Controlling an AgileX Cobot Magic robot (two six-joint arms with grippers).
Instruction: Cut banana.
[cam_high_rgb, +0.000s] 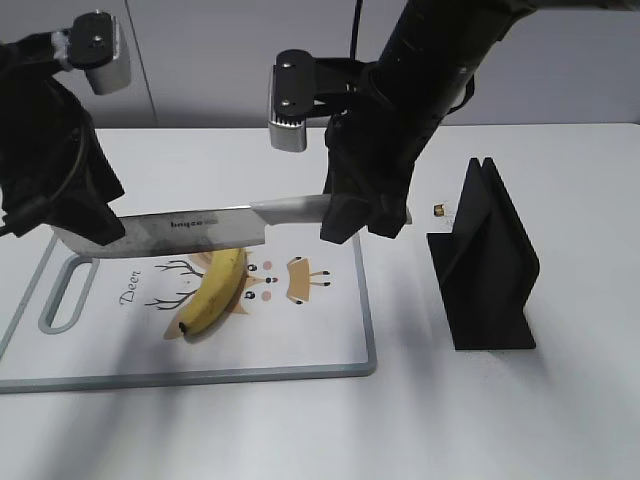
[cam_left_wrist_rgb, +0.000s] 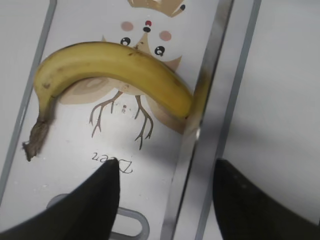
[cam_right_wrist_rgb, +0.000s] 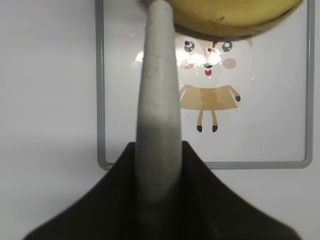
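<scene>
The yellow banana (cam_high_rgb: 215, 292) lies whole on the white cutting board (cam_high_rgb: 320, 340), brown stem toward the back. My right gripper (cam_high_rgb: 365, 215) is shut on the grey handle of a large knife (cam_high_rgb: 190, 228), held level above the banana's near end. The handle (cam_right_wrist_rgb: 159, 100) runs up the right wrist view to the banana (cam_right_wrist_rgb: 230, 12). My left gripper (cam_high_rgb: 85, 230) is open at the blade's tip. In the left wrist view its fingers (cam_left_wrist_rgb: 166, 167) stand on either side of the blade (cam_left_wrist_rgb: 200, 115), apart from it, with the banana (cam_left_wrist_rgb: 120, 67) beyond.
A black knife block (cam_high_rgb: 485, 265) stands on the table right of the board. A small brass object (cam_high_rgb: 438, 210) lies behind it. The board has a grey rim and a handle slot (cam_high_rgb: 65, 295) at its left end.
</scene>
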